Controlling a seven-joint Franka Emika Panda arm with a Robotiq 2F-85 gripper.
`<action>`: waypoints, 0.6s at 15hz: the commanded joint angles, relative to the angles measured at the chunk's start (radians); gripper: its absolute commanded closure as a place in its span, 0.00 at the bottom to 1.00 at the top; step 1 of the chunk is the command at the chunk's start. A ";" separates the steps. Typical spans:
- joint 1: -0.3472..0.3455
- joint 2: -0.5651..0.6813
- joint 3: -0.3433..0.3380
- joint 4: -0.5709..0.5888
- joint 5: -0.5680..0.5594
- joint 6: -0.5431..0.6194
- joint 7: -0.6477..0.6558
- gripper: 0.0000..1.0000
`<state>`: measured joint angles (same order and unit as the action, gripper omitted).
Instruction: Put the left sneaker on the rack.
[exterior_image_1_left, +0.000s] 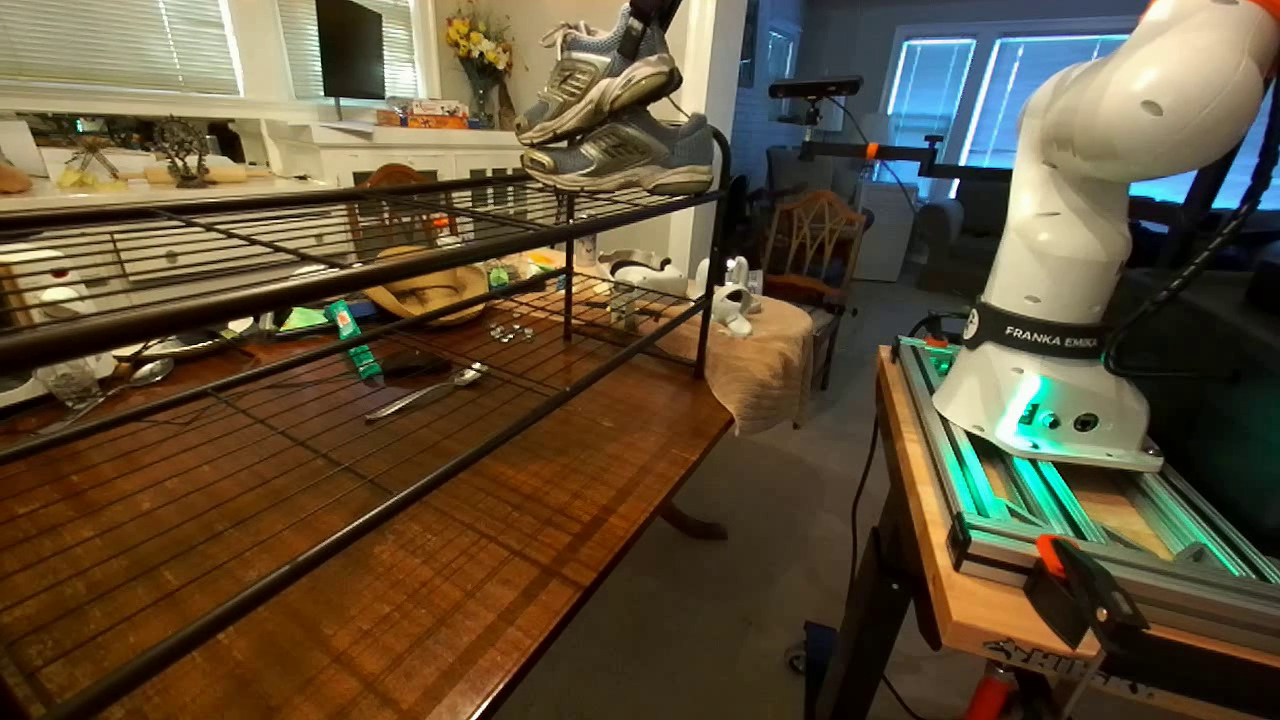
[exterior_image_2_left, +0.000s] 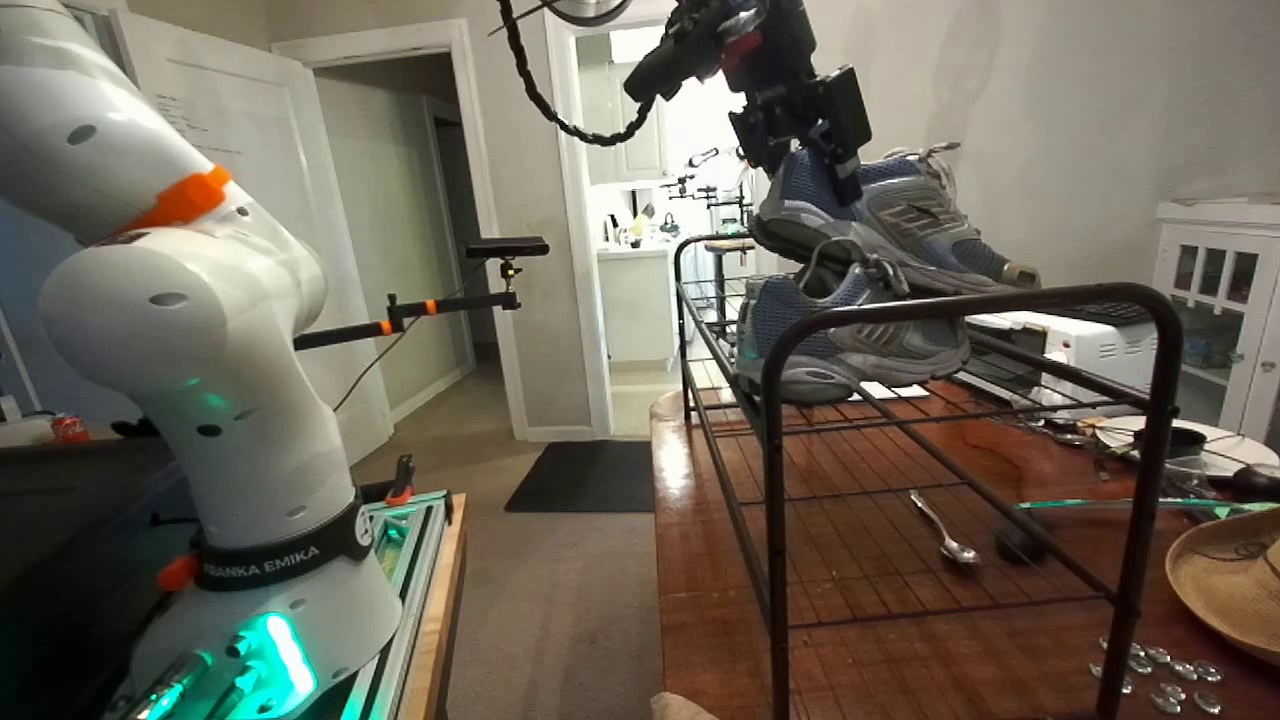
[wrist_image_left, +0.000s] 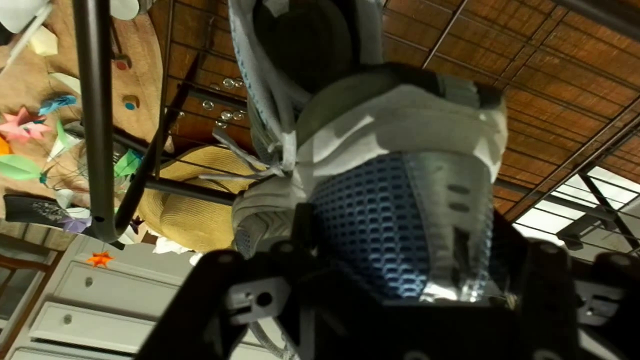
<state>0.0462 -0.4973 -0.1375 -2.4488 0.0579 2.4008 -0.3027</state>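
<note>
My gripper (exterior_image_2_left: 808, 178) is shut on the heel of the left sneaker, a grey and blue shoe with a pale sole (exterior_image_2_left: 915, 215). It also shows in an exterior view (exterior_image_1_left: 600, 85), tilted with its toe lower than its heel. In the wrist view its blue mesh heel (wrist_image_left: 375, 220) sits between the fingers (wrist_image_left: 404, 240). It hangs over the top shelf of the dark wire rack (exterior_image_2_left: 1143, 500). A matching sneaker (exterior_image_1_left: 630, 155) stands on that shelf, just below the held one. I cannot tell whether the two shoes touch.
The rack stands on a wooden table (exterior_image_1_left: 560, 520). A spoon (exterior_image_2_left: 940, 530), a straw hat (exterior_image_2_left: 1230, 570) and glass beads (exterior_image_2_left: 1160, 665) lie on the table. The rack's raised end bar (wrist_image_left: 95, 100) is near the shoes. A camera on a boom (exterior_image_1_left: 815, 88) stands behind.
</note>
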 joint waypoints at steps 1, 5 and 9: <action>0.034 -0.033 -0.001 -0.038 0.046 0.017 -0.025 0.47; 0.060 -0.044 0.006 -0.039 0.057 0.028 -0.025 0.47; 0.089 -0.039 0.013 -0.034 0.081 0.046 -0.021 0.47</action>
<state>0.1075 -0.5183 -0.1270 -2.4615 0.0902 2.4130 -0.3031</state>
